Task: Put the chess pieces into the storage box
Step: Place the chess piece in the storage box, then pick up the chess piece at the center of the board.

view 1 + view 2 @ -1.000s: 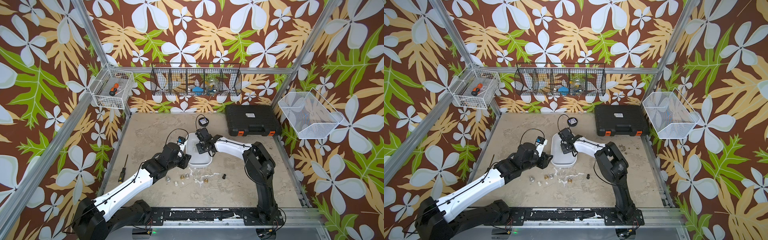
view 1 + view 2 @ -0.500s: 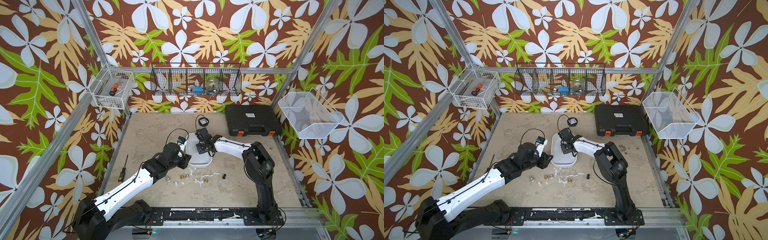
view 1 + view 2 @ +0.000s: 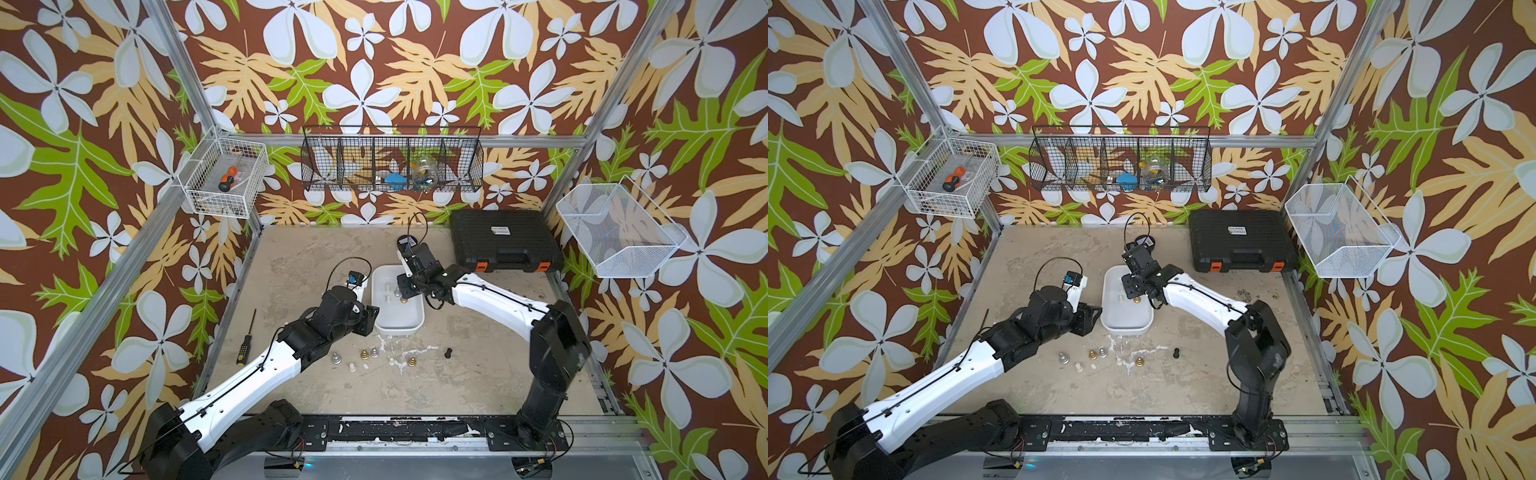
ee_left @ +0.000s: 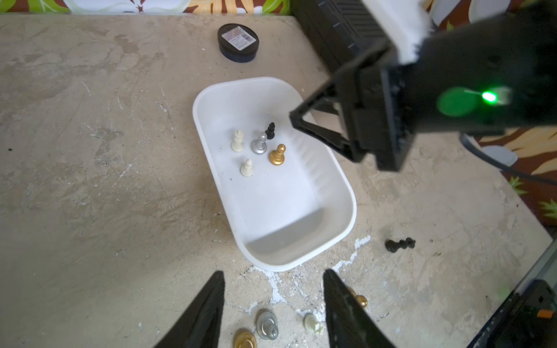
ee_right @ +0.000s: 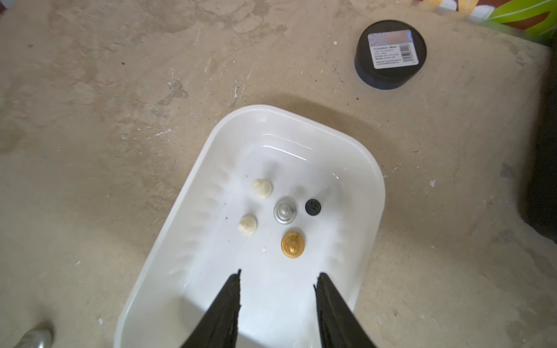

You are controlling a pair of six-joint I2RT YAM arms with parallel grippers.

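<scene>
We find a screwdriver (image 3: 245, 345) lying by the left edge of the desk (image 3: 299, 266); the left gripper (image 4: 274, 272) hangs just beside the near left corner of the white box (image 3: 398, 326), its jaws moderately apart with nothing between them; between the box and the desk's front edge, loose chess pieces (image 3: 364, 354) in silver, cream and gold stand in a rough row; a fallen black piece (image 4: 400, 244) lies on its side at the row's right end; the box sits at the desk's middle; toward its far end stand two cream pieces (image 5: 262, 188), a silver piece (image 5: 284, 211), a gold piece (image 5: 292, 244) and a small black piece (image 5: 313, 207), all upright; the right gripper (image 5: 280, 272) hovers above the box, jaws parted and empty; a round black puck (image 5: 390, 54) lies beyond the box's far end; a black case (image 3: 505, 239) occupies the desk's far right corner.
</scene>
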